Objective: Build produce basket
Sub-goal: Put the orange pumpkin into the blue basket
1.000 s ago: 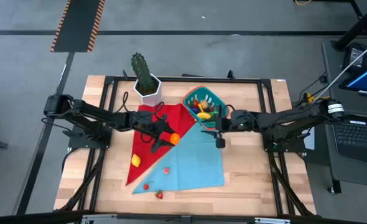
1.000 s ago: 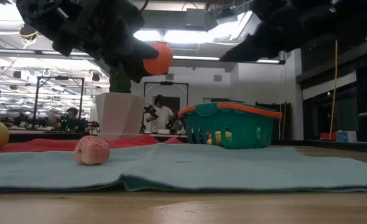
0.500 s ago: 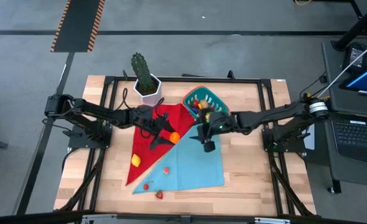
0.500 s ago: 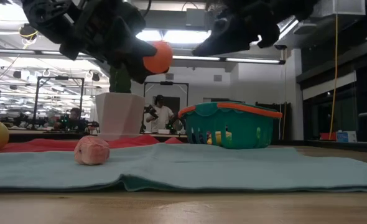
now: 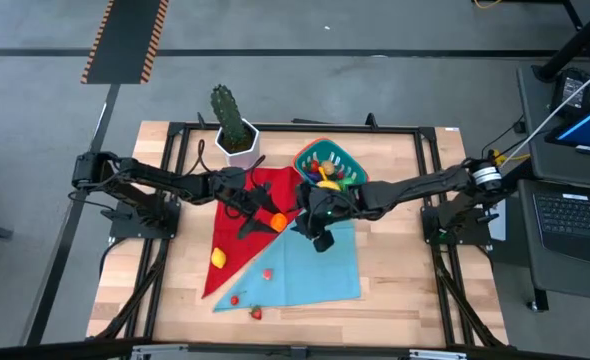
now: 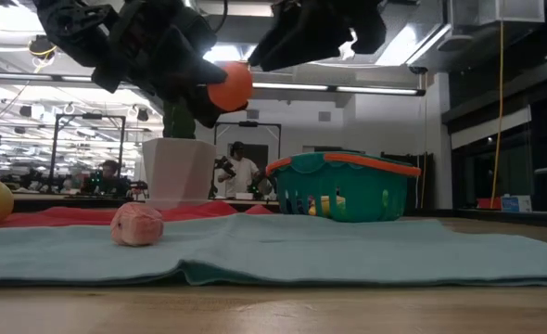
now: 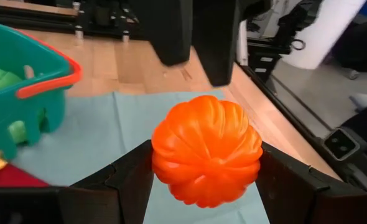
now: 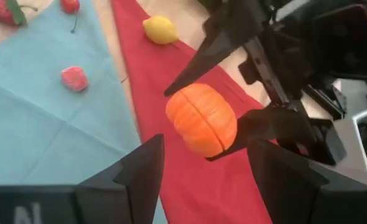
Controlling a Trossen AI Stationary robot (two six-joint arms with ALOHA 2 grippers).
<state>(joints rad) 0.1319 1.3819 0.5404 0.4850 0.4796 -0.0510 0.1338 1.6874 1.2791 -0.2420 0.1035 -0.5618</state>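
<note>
Left gripper (image 7: 205, 165) holds the orange (image 7: 206, 158) aloft, facing the open right gripper (image 8: 202, 165)

Orange (image 7: 206, 158) bright orange, ribbed with segment lines. Basket (image 5: 327, 160) teal, slotted sides, orange-red rim. Blue cloth (image 5: 310, 268) light teal-blue, plain; red cloth (image 5: 237, 235) solid red. Lemon (image 5: 218, 258) yellow. Pink piece (image 6: 136, 224) pale pink. Strawberry (image 8: 4, 12) red with green leaf top. Cactus (image 5: 227, 113) dark green, pot (image 5: 238, 147) white. Desk (image 5: 405, 296) pale wood grain, black frame. Both end effectors black. Floor strip (image 5: 125, 40) orange-black striped.
</note>
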